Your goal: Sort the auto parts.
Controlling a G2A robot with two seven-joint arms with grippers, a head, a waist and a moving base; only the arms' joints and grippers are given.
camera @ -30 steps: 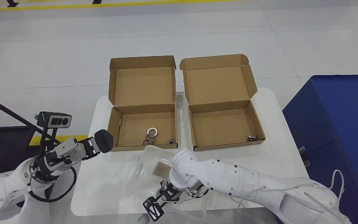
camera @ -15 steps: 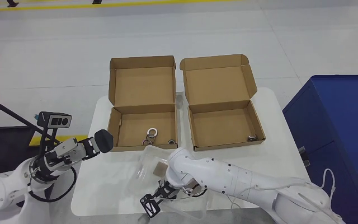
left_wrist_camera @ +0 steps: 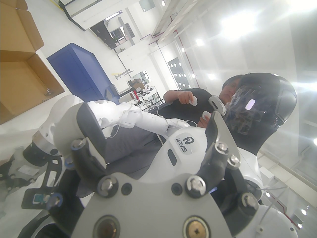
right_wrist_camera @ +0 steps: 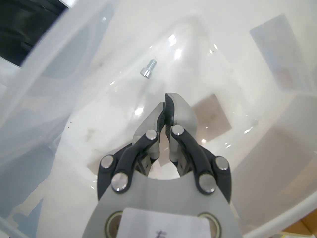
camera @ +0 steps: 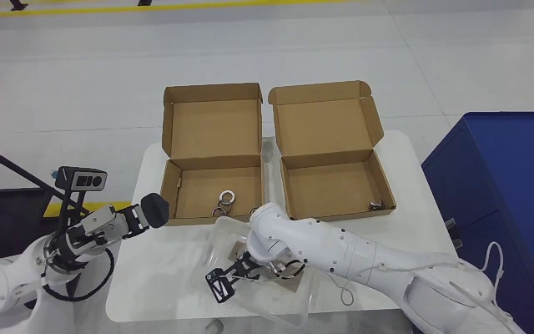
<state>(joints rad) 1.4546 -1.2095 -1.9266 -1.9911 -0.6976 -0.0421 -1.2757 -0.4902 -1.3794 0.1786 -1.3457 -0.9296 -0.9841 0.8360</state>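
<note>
Now, round the white table [camera: 158, 284] first: two open cardboard boxes side by side along the far side, lids thrown back. Left box [camera: 215, 125] with a few metal rings [camera: 226, 198] on its floor, toward the near wall. Right box [camera: 334, 125] with one small metal part [camera: 377, 204] tucked into its near right corner. Off to the right of the table, a blue cabinet [camera: 492, 184]. Just near of the boxes, at the middle of the table, a clear bin [camera: 214, 238], walls see-through, a brown patch [right_wrist_camera: 212, 115] showing through its floor. Over to the right gripper [right_wrist_camera: 166, 102]: down inside that bin, toward its left side, fingers pressed together pad to pad, nothing pinched between them. And the one to watch, a small silver bolt [right_wrist_camera: 148, 68], lying on the bin floor just ahead of those closed tips: near, but apart, not touching. Nothing between tips and bolt but bare plastic, with the bin wall rising close beside it. Meanwhile the left gripper [camera: 154, 209], well apart from all this, over the table's left edge, just beside the left box's near left corner. Seen from its own wrist camera, fingers [left_wrist_camera: 89, 134] spread wide, holding nothing.
</note>
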